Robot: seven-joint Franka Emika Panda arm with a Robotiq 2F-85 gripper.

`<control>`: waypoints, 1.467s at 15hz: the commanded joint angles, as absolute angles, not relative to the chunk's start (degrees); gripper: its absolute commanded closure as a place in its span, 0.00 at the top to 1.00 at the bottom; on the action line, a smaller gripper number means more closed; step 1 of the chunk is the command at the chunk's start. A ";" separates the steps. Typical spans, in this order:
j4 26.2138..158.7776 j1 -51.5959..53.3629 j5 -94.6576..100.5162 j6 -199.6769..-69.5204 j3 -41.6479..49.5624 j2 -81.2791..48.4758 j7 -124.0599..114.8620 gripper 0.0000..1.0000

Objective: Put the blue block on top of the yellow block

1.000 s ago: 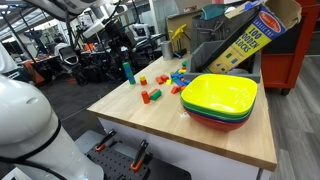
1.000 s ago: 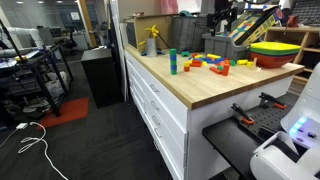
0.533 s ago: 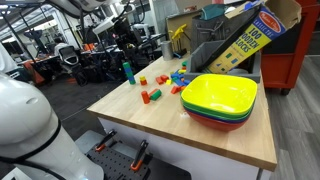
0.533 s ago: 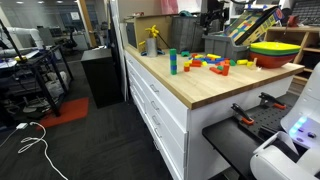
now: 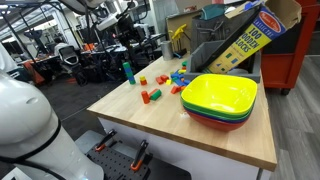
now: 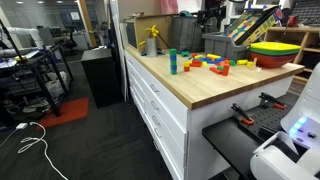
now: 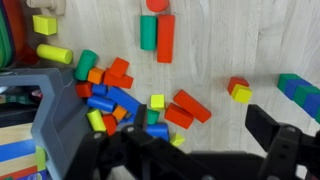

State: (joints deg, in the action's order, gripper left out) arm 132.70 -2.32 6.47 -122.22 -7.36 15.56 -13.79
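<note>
Wrist view: gripper (image 7: 163, 128) wide open, empty, over block pile. Blue block (image 7: 120, 100) lies just left of yellow block (image 7: 157, 102), long axis slanted, left of the gap between jaws.

stacked bowls (image 5: 220, 95): about 3 | teal cylinder (image 5: 127, 71): 1 | small yellow cubes (image 7: 157, 101): 3 in wrist view

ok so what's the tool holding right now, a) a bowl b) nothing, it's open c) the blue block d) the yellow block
b: in the wrist view the tool stands open with nothing between its fingers, and the blocks all lie loose on the table.
</note>
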 commanded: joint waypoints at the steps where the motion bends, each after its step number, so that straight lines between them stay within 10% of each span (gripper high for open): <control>1: 132.60 -1.28 6.77 -122.06 -6.38 15.52 -14.00 1.00; 22: 113.48 -1.56 -1.39 -116.41 1.18 -12.86 -28.74 1.00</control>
